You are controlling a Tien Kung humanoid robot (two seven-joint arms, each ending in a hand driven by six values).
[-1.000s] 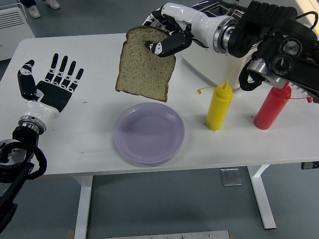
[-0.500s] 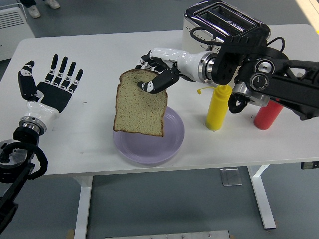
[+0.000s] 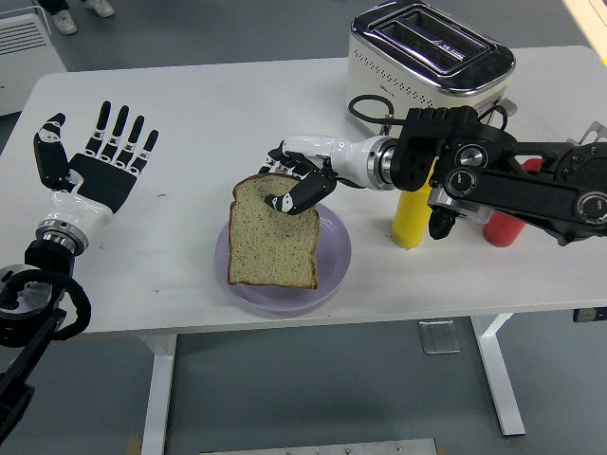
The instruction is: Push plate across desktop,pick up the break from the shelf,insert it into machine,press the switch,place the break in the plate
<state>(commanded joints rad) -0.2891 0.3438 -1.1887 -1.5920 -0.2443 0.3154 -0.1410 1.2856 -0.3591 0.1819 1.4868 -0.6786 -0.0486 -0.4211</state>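
two bottles (image 3: 414,214) partly behind right hand (image 3: 300,183) pinching bread (image 3: 273,233), seemingly on plate (image 3: 334,267).

The right hand (image 3: 296,185) pinches the bread slice (image 3: 273,234) over the purple plate (image 3: 334,261) near the bench's (image 3: 209,114) front edge.

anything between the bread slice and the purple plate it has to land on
Nothing visible. The brown bread slice, gripped at its top edge by the right hand, already hangs over the bare round purple plate.
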